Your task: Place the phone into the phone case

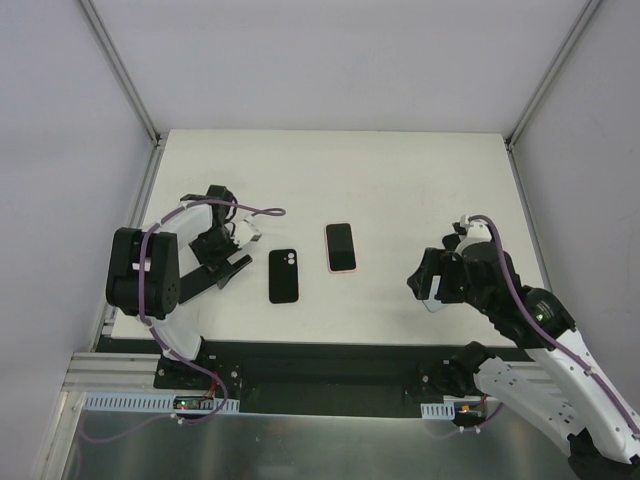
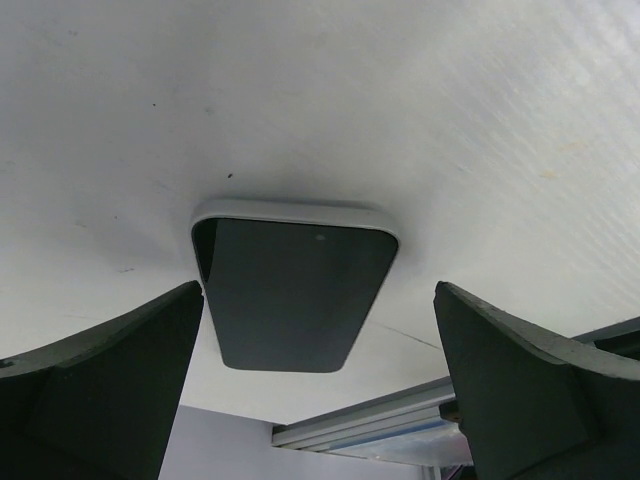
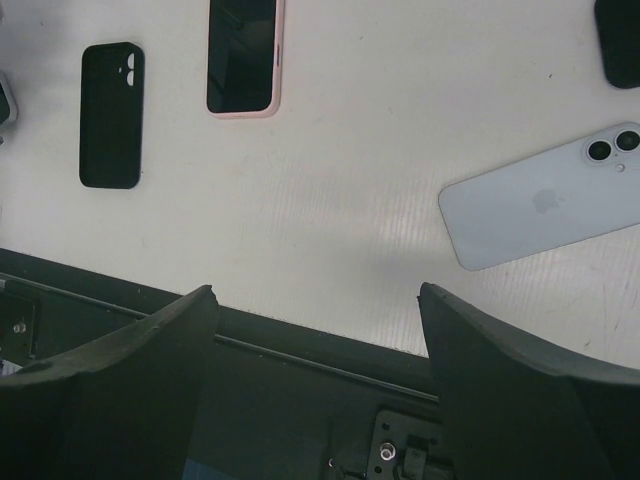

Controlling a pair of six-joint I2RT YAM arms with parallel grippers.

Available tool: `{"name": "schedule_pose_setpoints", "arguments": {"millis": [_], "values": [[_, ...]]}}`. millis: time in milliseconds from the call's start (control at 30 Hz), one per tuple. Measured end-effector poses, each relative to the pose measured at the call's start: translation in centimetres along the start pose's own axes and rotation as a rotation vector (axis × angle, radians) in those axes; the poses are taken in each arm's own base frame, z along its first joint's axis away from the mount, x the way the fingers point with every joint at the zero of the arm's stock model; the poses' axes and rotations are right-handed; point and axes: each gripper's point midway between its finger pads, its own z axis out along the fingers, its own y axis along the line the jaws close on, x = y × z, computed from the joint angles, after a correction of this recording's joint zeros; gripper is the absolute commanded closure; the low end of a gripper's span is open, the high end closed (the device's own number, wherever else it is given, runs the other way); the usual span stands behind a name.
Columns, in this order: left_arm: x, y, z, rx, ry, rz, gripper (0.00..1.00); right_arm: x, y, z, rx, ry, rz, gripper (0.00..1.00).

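My left jaws stand spread wide, holding nothing and touching nothing. Straight ahead of them, centred on the gap but clear of both sides, a slim phone with a dark screen and a pale silvery rim [image 2: 290, 295] lies flat, screen up, on the white bench [image 2: 450, 120]. My right jaws are also well open and empty, hanging over the bench's near edge. Ahead and to their left lie a black rectangular phone case [image 3: 111, 115], and just beside it a phone in a pink case [image 3: 243, 55], screen up. Ahead to their right a pale blue phone [image 3: 550, 205] lies face down. Beyond it a dark round-cornered thing [image 3: 620, 40] is cut off by the frame.
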Motion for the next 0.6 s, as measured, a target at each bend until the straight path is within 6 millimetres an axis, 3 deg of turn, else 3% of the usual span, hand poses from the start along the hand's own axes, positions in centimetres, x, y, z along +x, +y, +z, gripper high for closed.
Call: {"name": "schedule_pose_setpoints", "arguments": {"millis": [300, 600], "values": [[-0.4, 1.7, 0.5, -0.029, -0.023, 0.004, 0.02, -1.0, 0.0, -0.7, 0.006, -0.03, -0.012, 0.16], [-0.7, 1.7, 0.6, -0.022, -0.038, 0.015, 0.05, -1.0, -0.1, -0.3, 0.019, -0.015, -0.024, 0.15]]}}
